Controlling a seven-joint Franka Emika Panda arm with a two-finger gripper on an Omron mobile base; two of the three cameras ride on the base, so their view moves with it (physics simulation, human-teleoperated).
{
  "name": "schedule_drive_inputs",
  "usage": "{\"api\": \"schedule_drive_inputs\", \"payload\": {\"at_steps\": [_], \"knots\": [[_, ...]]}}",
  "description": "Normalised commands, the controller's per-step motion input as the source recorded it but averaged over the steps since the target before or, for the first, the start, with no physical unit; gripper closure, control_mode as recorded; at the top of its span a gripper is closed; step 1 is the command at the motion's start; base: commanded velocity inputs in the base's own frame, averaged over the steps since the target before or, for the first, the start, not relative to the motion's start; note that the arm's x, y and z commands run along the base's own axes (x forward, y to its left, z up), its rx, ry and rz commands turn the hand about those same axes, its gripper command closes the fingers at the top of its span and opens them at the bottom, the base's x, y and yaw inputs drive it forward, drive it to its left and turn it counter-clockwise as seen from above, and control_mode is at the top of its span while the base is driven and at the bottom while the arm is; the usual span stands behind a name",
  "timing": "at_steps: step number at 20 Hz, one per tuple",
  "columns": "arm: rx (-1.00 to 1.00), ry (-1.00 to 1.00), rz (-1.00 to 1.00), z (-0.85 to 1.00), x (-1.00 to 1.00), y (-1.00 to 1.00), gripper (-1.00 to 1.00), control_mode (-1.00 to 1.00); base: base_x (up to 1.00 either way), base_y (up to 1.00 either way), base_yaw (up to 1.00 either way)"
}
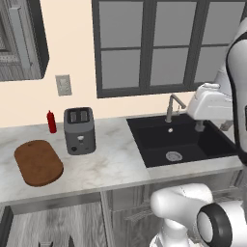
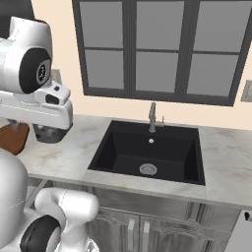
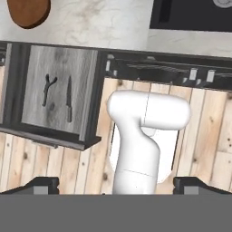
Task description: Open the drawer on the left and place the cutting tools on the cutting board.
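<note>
The drawer point(image 3: 59, 97) stands pulled out below the counter's left part, its grey wood-grain floor showing. Two cutting tools lie in it: a small dark-handled knife point(image 3: 69, 99) and, to its left, a dark Y-shaped tool point(image 3: 49, 89). The reddish-brown cutting board point(image 1: 38, 163) lies on the counter left of the toaster, with nothing on it; its edge also shows as cutting board point(image 3: 28, 11). My gripper point(image 3: 118, 186) hangs high over the floor in front of the cabinets and looks straight down. It is open, and its fingertips point(image 3: 38, 185) are wide apart and hold nothing. The gripper point(image 1: 212, 123) is in front of the counter, to the left of the sink.
A grey toaster point(image 1: 79, 130) and a red bottle point(image 1: 51, 121) stand behind the board. The black sink point(image 1: 183, 140) with its faucet point(image 1: 172, 107) takes up the counter's right half. In the left base view the open drawer point(image 1: 53, 219) juts out at the lower left.
</note>
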Motion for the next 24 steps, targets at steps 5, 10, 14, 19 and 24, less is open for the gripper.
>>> {"api": "schedule_drive_inputs", "payload": {"at_steps": [5, 10, 14, 19, 24], "knots": [[0.00, 0.00, 0.00, -0.45, 0.15, 0.14, -1.00, -1.00, 0.00, 0.00, 0.00], [0.00, -0.02, 0.00, -0.41, 0.01, 0.30, -1.00, -1.00, 0.00, 0.00, 0.00], [0.00, -0.02, 0.00, -0.47, 0.00, 0.42, -1.00, -1.00, 0.00, 0.00, 0.00], [0.00, 0.00, 0.05, -0.42, 0.00, 0.50, -1.00, -1.00, 0.00, 0.00, 0.00], [0.00, 0.00, 0.12, -0.40, 0.00, 0.48, -1.00, -1.00, 0.00, 0.00, 0.00]]}}
